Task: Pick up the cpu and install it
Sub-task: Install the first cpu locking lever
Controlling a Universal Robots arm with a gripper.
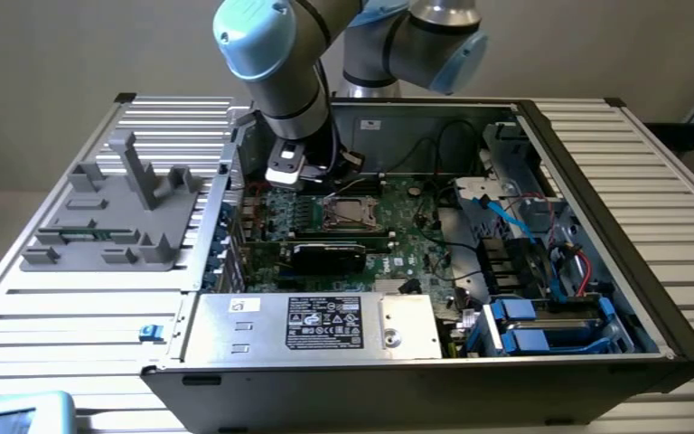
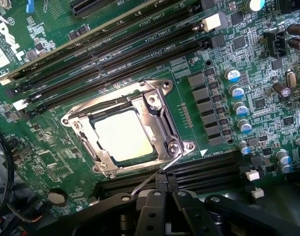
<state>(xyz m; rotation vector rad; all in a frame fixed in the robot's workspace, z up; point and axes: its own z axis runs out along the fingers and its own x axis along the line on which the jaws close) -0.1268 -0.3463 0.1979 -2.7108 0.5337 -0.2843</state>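
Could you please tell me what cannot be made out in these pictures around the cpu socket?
- Wrist view: edges of the cpu lie under the socket frame; full seating unclear.
- Wrist view: whether the gripper touches the thin lever cannot be told.
- Exterior view: the label on the silver box is too small to read.

Tiny white print on the motherboard (image 2: 213,64) beside the memory slots (image 2: 115,64) looks like DIMM/CPU1 markings. The black label (image 1: 326,324) on the silver box (image 1: 410,327) is unreadable.

The cpu (image 2: 122,135) has its rim hidden beneath the socket frame (image 2: 165,123). The pincer (image 2: 164,181) body is cut off at the picture edge. Print on the power supply label (image 1: 326,323) is too small to read.
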